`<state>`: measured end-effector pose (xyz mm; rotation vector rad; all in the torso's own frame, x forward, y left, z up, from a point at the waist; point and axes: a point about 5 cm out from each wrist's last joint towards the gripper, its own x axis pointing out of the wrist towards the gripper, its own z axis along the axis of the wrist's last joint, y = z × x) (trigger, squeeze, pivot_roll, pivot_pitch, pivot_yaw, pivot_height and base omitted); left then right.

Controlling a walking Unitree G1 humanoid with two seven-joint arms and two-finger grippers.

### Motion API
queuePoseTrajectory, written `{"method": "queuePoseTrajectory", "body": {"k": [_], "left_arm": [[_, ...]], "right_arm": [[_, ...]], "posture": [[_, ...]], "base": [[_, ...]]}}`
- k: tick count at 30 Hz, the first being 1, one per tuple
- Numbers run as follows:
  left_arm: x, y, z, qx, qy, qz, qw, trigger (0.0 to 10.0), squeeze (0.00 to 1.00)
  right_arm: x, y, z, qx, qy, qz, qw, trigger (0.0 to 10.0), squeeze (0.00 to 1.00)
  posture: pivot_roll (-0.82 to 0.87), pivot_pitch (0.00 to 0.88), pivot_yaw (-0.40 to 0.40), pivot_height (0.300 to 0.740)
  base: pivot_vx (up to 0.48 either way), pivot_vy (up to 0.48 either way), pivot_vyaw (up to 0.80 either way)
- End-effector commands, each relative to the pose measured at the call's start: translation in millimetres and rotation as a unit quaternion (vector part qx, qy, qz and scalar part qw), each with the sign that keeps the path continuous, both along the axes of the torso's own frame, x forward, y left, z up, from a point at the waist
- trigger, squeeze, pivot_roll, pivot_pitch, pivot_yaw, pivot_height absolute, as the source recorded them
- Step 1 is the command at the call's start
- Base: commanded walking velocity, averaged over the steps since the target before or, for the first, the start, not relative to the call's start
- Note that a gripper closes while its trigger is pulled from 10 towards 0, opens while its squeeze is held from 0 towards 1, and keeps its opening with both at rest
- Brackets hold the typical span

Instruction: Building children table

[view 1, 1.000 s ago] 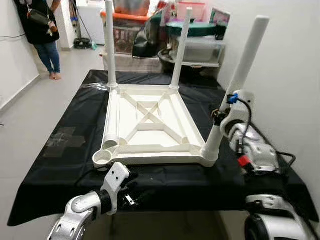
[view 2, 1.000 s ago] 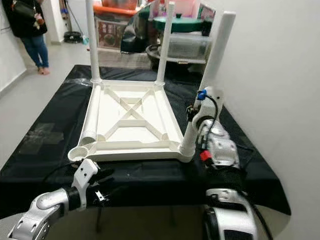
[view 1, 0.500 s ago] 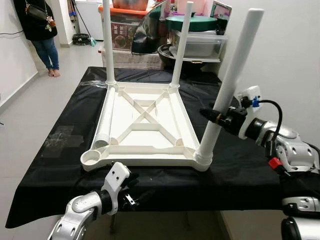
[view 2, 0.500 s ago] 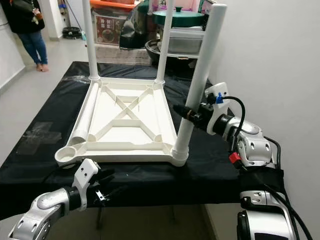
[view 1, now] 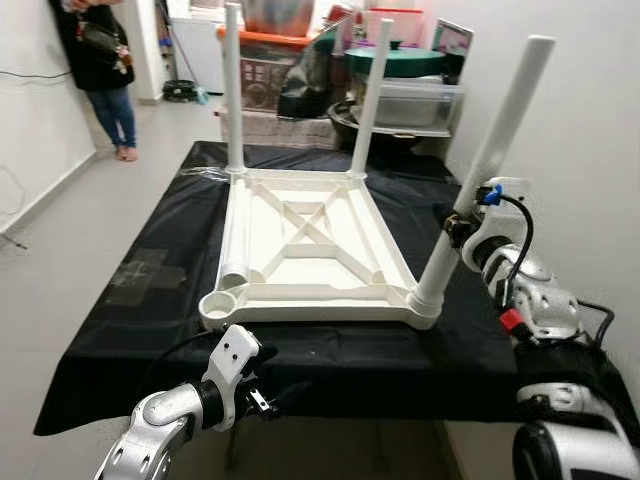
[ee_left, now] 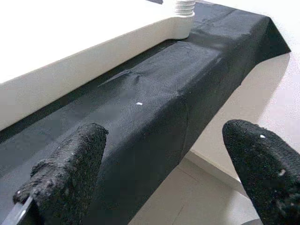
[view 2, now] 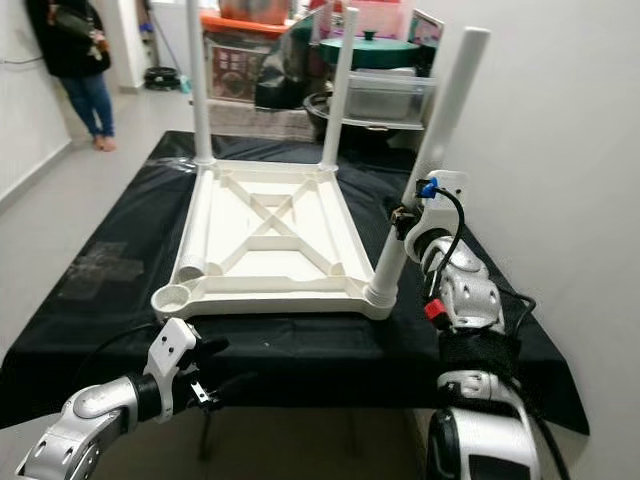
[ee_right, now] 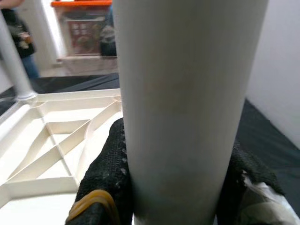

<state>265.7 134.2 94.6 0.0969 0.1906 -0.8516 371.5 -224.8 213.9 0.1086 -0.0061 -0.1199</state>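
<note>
Black cloth point(view 1: 150, 300) covers the tabletop on which the white children table point(view 1: 310, 250) is laid upside down, its long axis running away from the robot. At the left, below the near cloth edge, the left pincer point(ee_left: 159, 173) is held wide open with nothing between its fingers. One loose leg point(view 1: 236, 235) lies along the left rim beside an empty socket point(view 1: 215, 302). Two far legs point(view 1: 234, 90) point straight up. At the right, the near right leg point(view 1: 480, 170) is set in its corner, tilted, clamped by the right pincer point(view 1: 458, 226). Four legs are counted.
</note>
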Motion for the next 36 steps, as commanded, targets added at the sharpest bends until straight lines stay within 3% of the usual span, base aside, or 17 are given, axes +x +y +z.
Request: {"method": "queuePoseTrajectory", "body": {"k": [1, 2, 3, 4, 5, 6, 8, 12, 13, 17, 22, 23, 25, 26, 29, 32, 36], "left_arm": [[-1.2, -0.5, -1, -0.004, 0.007, -0.003, 1.0, 10.0, 0.0], [-1.2, -0.5, -1, -0.004, 0.007, -0.003, 1.0, 10.0, 0.0], [-1.1, -1.0, -1, -0.003, 0.008, -0.004, 1.0, 10.0, 0.0], [-1.1, -1.0, -1, -0.003, 0.008, -0.004, 1.0, 10.0, 0.0], [-0.8, -1.2, -1, -0.003, 0.009, -0.004, 1.0, 10.0, 0.0], [-0.8, -1.2, -1, -0.003, 0.009, -0.004, 1.0, 10.0, 0.0], [-0.5, -1.8, -1, -0.003, 0.009, -0.004, 1.0, 10.0, 0.0], [-0.2, -2.2, -1, -0.004, 0.008, -0.003, 1.0, 10.0, 0.0], [-0.2, -2.2, -1, -0.005, 0.008, -0.002, 1.0, 10.0, 0.0], [-0.9, -2.9, -2, -0.007, 0.008, -0.001, 1.0, 10.0, 0.0], [-0.4, -3.0, -2, -0.007, 0.008, -0.002, 1.0, 10.0, 0.0], [0.0, -2.8, -2, -0.007, 0.008, -0.002, 1.0, 10.0, 0.0], [0.0, -2.8, -2, -0.007, 0.008, -0.002, 1.0, 10.0, 0.0], [0.2, -2.4, -1, -0.006, 0.007, -0.002, 1.0, 10.0, 0.0], [0.4, -0.8, -1, -0.004, 0.007, -0.002, 1.0, 10.0, 0.0], [0.2, 0.6, 0, -0.002, 0.007, -0.002, 1.0, 10.0, 0.0], [0.2, 0.8, 0, -0.002, 0.006, -0.002, 1.0, 10.0, 0.0]], "right_arm": [[-8.7, -7.0, -27, 0.024, 0.049, -0.051, 0.997, 0.0, 0.0], [-8.7, -7.0, -27, 0.024, 0.049, -0.051, 0.997, 0.0, 0.0], [-13.9, 21.6, -32, 0.019, 0.05, -0.032, 0.998, 10.0, 0.0], [-13.9, 21.6, -32, 0.019, 0.05, -0.032, 0.998, 10.0, 0.0], [-17.6, 55.0, -28, 0.029, 0.04, 0.016, 0.999, 10.0, 0.0], [-17.6, 55.0, -28, 0.029, 0.04, 0.016, 0.999, 10.0, 0.0], [-8.7, 38.8, -7, 0.025, -0.003, 0.024, 0.999, 10.0, 1.0], [1.4, 13.0, 15, 0.006, -0.043, 0.039, 0.998, 10.0, 1.0], [4.8, 4.7, 24, 0.011, -0.056, 0.08, 0.995, 10.0, 0.0], [-1.1, -3.7, 32, -0.004, -0.055, 0.259, 0.964, 10.0, 0.0], [-17.2, -3.5, 12, -0.053, 0.0, 0.373, 0.926, 9.1, 0.0], [-18.5, -1.8, 7, -0.055, 0.014, 0.381, 0.923, 1.6, 0.0], [-18.5, -1.8, 7, -0.055, 0.014, 0.381, 0.923, 1.6, 0.0], [-16.8, 0.2, -2, -0.066, 0.035, 0.372, 0.925, 0.0, 0.0], [-6.4, 4.2, -16, -0.061, 0.065, 0.296, 0.951, 0.0, 0.0], [4.4, -3.9, -22, -0.009, 0.068, 0.099, 0.993, 0.0, 0.0], [-3.9, -2.4, -29, 0.04, 0.065, -0.014, 0.997, 0.0, 0.0]], "posture": [[0.07, 0.0, -0.1, 0.74], [0.07, 0.0, -0.1, 0.74], [0.07, 0.0, -0.098, 0.74], [0.07, 0.0, -0.098, 0.74], [0.06, 0.0, -0.1, 0.74], [0.06, 0.0, -0.1, 0.74], [0.06, 0.0, -0.104, 0.74], [0.06, 0.0, -0.11, 0.74], [0.06, 0.0, -0.11, 0.74], [0.06, 0.0, -0.111, 0.74], [0.06, 0.0, -0.111, 0.74], [0.06, 0.0, -0.11, 0.74], [0.06, 0.0, -0.11, 0.74], [0.06, 0.0, -0.111, 0.74], [0.07, 0.0, -0.108, 0.74], [0.07, 0.0, -0.106, 0.74], [0.07, 0.0, -0.104, 0.74]], "base": [[0.0, 0.0, 0.0], [0.0, 0.0, 0.0], [0.0, 0.0, 0.0], [0.0, 0.0, 0.0], [0.0, 0.0, 0.0], [0.0, 0.0, 0.0], [0.0, 0.0, 0.0], [0.0, 0.0, 0.0], [0.0, 0.0, 0.0], [0.0, 0.0, 0.0], [0.0, 0.0, 0.0], [0.0, 0.0, 0.0], [0.0, 0.0, 0.0], [0.0, 0.0, 0.0], [0.0, 0.0, 0.0], [0.0, 0.0, 0.0], [0.0, 0.0, 0.0]]}}
